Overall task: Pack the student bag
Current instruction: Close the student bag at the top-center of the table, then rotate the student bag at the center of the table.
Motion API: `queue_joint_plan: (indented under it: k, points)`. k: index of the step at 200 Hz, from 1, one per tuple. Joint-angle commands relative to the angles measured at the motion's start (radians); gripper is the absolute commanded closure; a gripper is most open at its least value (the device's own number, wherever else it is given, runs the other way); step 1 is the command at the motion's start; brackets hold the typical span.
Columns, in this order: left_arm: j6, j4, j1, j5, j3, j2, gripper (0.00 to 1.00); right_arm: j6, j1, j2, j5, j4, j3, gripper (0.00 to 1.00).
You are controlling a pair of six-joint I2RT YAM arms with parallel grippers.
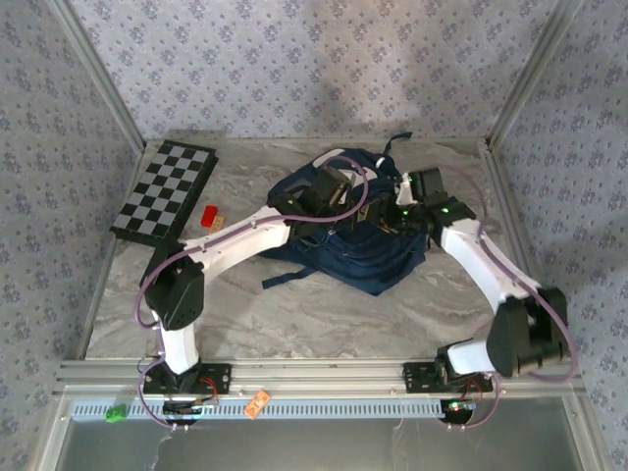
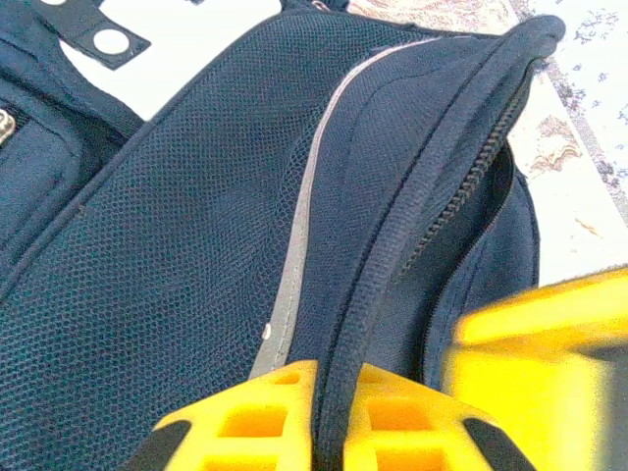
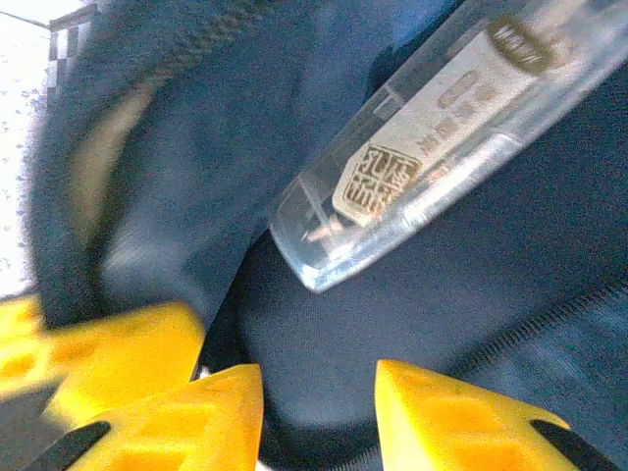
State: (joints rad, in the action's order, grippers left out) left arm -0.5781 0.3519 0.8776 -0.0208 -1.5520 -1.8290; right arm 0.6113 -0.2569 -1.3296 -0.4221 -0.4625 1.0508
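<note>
Left wrist view: left gripper [image 2: 334, 392] clamped on the student bag [image 2: 177, 255], whose lip we should lift while our parted right gripper [image 3: 319, 392] eases the one-o'clock clear tube [image 3: 412, 157] in.

back wall [image 1: 314, 59] and both side walls in pale blue-grey floral wallpaper, lit evenly and softly. aluminium corner posts [image 1: 98, 74] rise at both sides. tabletop [image 1: 324, 314] of grey-beige marble pattern. aluminium rail [image 1: 324, 373] along near edge.
</note>
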Motion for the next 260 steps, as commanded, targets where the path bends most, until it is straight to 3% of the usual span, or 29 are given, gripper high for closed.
queue_joint_plan:
  k: [1, 28, 43, 77, 111, 150, 170, 206, 225, 260]
  points:
    - [0.015, 0.042, -0.016, 0.109, -0.058, 0.033, 0.74, -0.050, 0.048, 0.119, 0.077, -0.133, -0.049, 0.62]
    - [-0.019, -0.051, -0.054, 0.206, 0.084, 0.184, 0.47, -0.056, 0.062, 0.197, 0.118, -0.218, -0.063, 0.57]
    - [-0.117, -0.129, -0.093, 0.211, 0.206, 0.260, 0.38, -0.052, 0.031, 0.210, 0.140, -0.249, -0.064, 0.54]
    - [-0.388, -0.217, -0.205, 0.259, 0.369, 0.278, 0.36, -0.024, -0.083, 0.207, 0.238, -0.263, -0.063, 0.46]
    - [-0.528, -0.355, -0.236, 0.306, 0.409, 0.190, 0.36, 0.005, -0.145, 0.176, 0.261, -0.226, -0.073, 0.44]
    - [-0.603, -0.406, -0.235, 0.309, 0.367, 0.070, 0.43, 0.032, -0.169, 0.142, 0.271, -0.180, -0.072, 0.44]
    - [-0.623, -0.449, -0.232, 0.339, 0.344, 0.032, 0.48, 0.025, -0.151, 0.097, 0.261, -0.143, -0.063, 0.50]
    - [-0.660, -0.414, -0.200, 0.318, 0.301, 0.003, 0.68, -0.075, -0.076, -0.013, 0.217, -0.078, 0.000, 0.57]
    - [-0.729, -0.437, -0.183, 0.317, 0.297, -0.009, 0.82, -0.124, -0.038, -0.054, 0.240, -0.116, 0.057, 0.57]
    - [-0.814, -0.454, -0.129, 0.268, 0.257, -0.017, 0.95, -0.175, 0.007, -0.039, 0.303, -0.258, 0.121, 0.54]
